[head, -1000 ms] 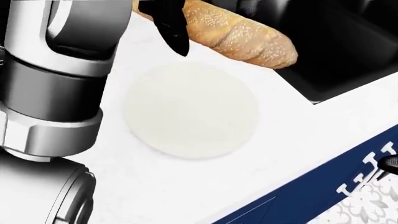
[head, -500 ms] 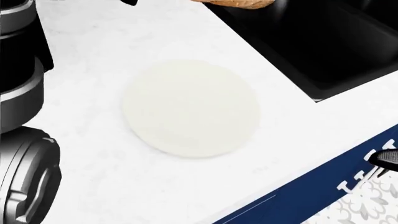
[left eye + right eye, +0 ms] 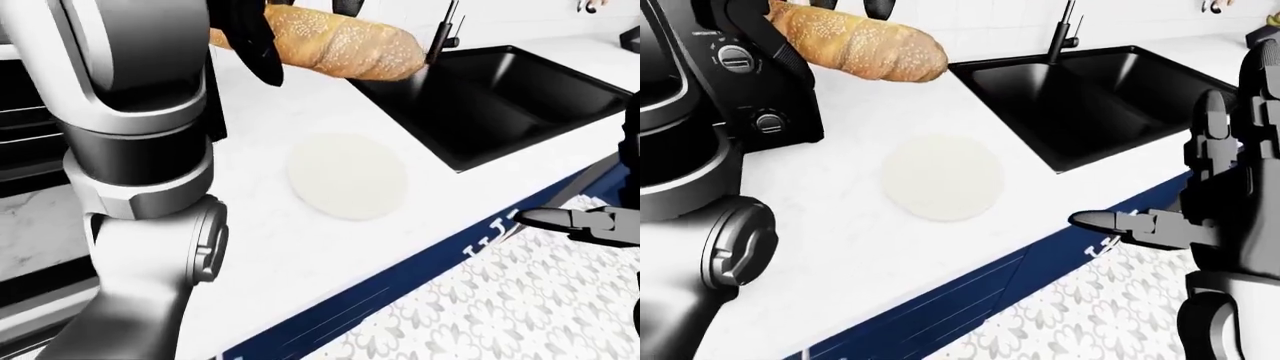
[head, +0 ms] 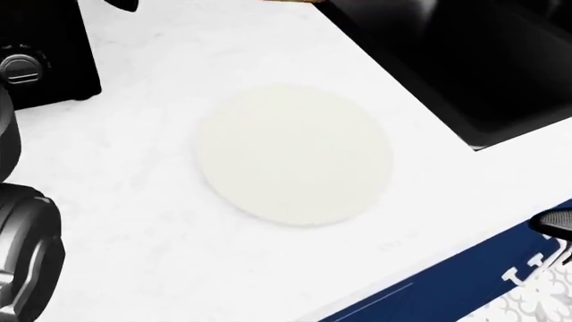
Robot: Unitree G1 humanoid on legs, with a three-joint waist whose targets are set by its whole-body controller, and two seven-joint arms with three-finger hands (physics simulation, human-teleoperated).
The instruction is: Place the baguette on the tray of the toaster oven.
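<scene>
One baguette (image 3: 862, 45); one round white disc (image 4: 295, 154); one black sink (image 3: 1090, 97); one faucet (image 3: 1064, 31); two toaster-oven knobs (image 3: 735, 58).

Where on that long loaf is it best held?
Near the middle, fingers wrapped across its width from above: the baguette is long and round, so an end grip would let it droop. The left hand grips it toward one end, the other end jutting out free.
</scene>
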